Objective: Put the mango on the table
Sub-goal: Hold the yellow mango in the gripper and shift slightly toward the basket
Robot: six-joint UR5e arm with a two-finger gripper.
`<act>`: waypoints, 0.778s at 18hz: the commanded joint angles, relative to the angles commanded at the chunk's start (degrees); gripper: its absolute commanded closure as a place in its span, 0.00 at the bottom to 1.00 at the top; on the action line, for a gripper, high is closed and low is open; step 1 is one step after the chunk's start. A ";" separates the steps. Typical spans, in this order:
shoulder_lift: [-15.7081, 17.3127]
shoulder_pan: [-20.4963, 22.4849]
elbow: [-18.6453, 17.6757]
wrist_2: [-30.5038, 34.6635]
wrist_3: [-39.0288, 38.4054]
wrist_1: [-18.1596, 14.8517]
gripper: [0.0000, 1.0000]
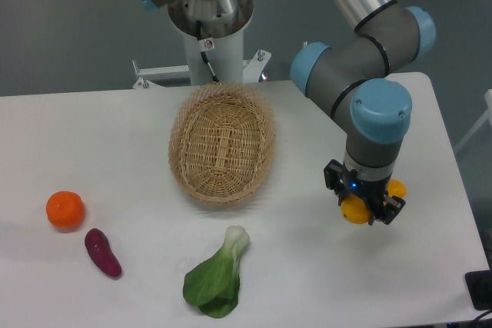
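Clamping the mango [354,210], gripper [364,205] closed around it, over the table [115,136]

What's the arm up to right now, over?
Gripper shut on mango, over the table, right of the basket. Not released yet. Nothing under it; greens well to the left.

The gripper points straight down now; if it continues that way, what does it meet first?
Probably the table right of the basket. The gripper is shut on the mango, so the fruit would touch first; the height above it is unclear.
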 joint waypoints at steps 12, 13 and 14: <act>0.88 3.34 -10.72 0.35 0.97 12.39 0.40; 1.57 3.34 -12.55 0.53 0.97 12.57 0.40; 2.71 3.26 -14.66 0.53 1.58 12.92 0.40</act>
